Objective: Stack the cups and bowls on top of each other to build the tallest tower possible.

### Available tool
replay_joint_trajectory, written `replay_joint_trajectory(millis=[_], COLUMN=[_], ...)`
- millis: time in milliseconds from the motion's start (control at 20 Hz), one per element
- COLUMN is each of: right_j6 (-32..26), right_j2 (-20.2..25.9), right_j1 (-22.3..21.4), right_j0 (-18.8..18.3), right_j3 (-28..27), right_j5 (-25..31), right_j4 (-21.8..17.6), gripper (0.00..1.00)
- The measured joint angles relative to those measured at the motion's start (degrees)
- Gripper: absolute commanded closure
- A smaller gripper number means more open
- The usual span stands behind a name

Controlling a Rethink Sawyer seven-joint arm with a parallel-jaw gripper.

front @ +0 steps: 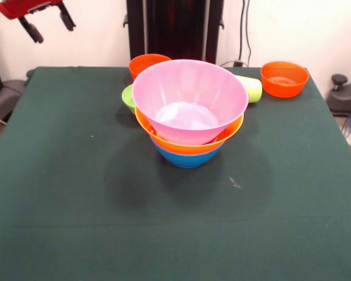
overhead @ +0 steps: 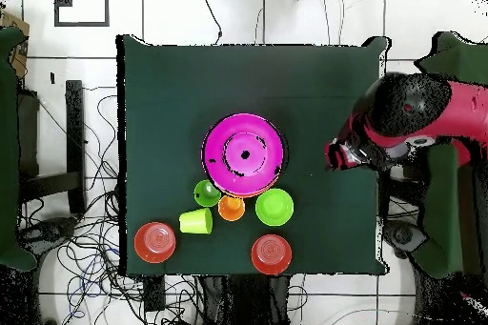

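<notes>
The tower stands mid-table: a large pink bowl [front: 189, 99] nested in a yellow-orange bowl [front: 184, 145] on a blue bowl [front: 187, 158]. From overhead only the pink bowl [overhead: 244, 154] shows. Toward the robot's side of it sit a green cup [overhead: 207, 192], an orange cup [overhead: 232, 208] and a small green bowl [overhead: 274, 207] [front: 127, 96]. A lime-yellow cup [overhead: 196, 221] [front: 251, 88] lies on its side. Two orange bowls [front: 284, 78] [front: 149, 63] stand near the table's robot-side edge. My gripper [front: 50, 24] [overhead: 338, 154] hangs open and empty, high over the table's side, well away from the tower. No small blue bowl shows.
The green table [front: 76, 193] ends close behind the orange bowls [overhead: 155, 242] [overhead: 272, 253]. The black pedestal [front: 174, 29] stands just beyond that edge. Cables lie on the floor around the table.
</notes>
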Motion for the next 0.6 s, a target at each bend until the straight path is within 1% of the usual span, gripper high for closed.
replay_joint_trajectory(millis=[300,500,600], right_j6=[0.00,0.00,0.00], right_j2=[0.02,0.07,0.08], right_j1=[-1.33,-1.86,-2.04], right_j0=[-0.13,0.21,0.63], right_j3=[5.28,8.82,10.73], right_j5=[-0.66,-2.80,-4.60], right_j4=[1.73,2.97,4.31], gripper=[0.00,0.00,0.00])
